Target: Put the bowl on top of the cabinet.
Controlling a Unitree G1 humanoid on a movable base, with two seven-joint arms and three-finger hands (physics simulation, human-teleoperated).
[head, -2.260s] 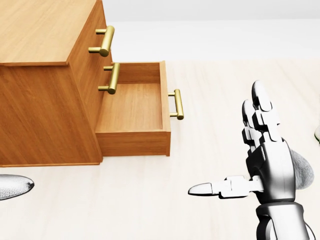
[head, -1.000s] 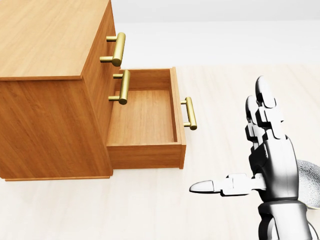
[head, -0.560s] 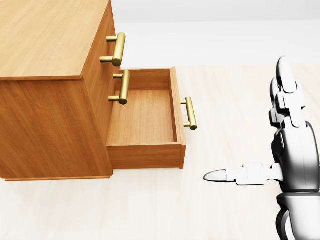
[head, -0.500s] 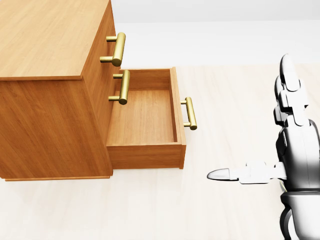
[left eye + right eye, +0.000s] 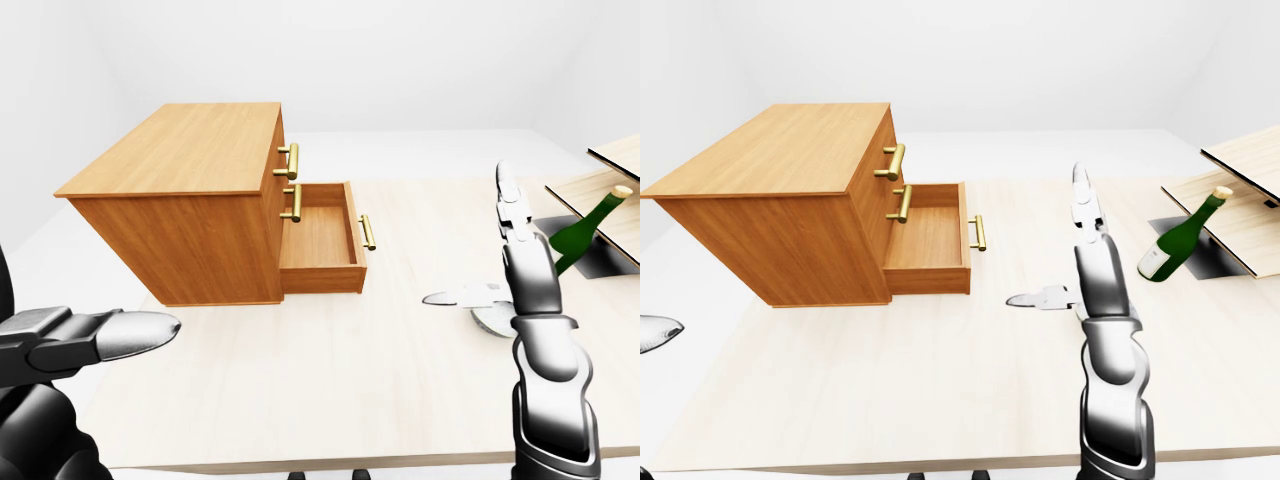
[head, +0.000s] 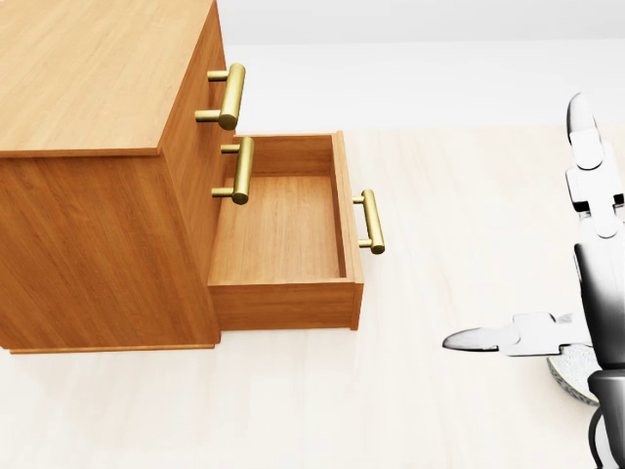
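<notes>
The wooden cabinet (image 5: 190, 200) stands at the left of the table, its bottom drawer (image 6: 283, 230) pulled out and empty. The grey bowl (image 5: 488, 319) rests on the table right of the drawer, mostly hidden behind my right hand; a sliver of it (image 6: 572, 372) shows at the head view's lower right. My right hand (image 5: 470, 245) is open just above it, fingers straight up and thumb pointing left, holding nothing. At the lower left my left hand (image 5: 110, 338) hangs low with a stretched-out finger, far from the bowl and empty.
A green bottle (image 5: 1180, 240) leans at the right by a dark opening (image 5: 600, 258) under tilted wooden boards (image 5: 612, 170). The table's near edge (image 5: 330, 463) runs along the bottom. Brass handles (image 6: 230, 96) stick out of the cabinet's drawer fronts.
The view shifted slightly before the last second, then held still. My right hand slid to the right, still open, uncovering part of the bowl under its thumb.
</notes>
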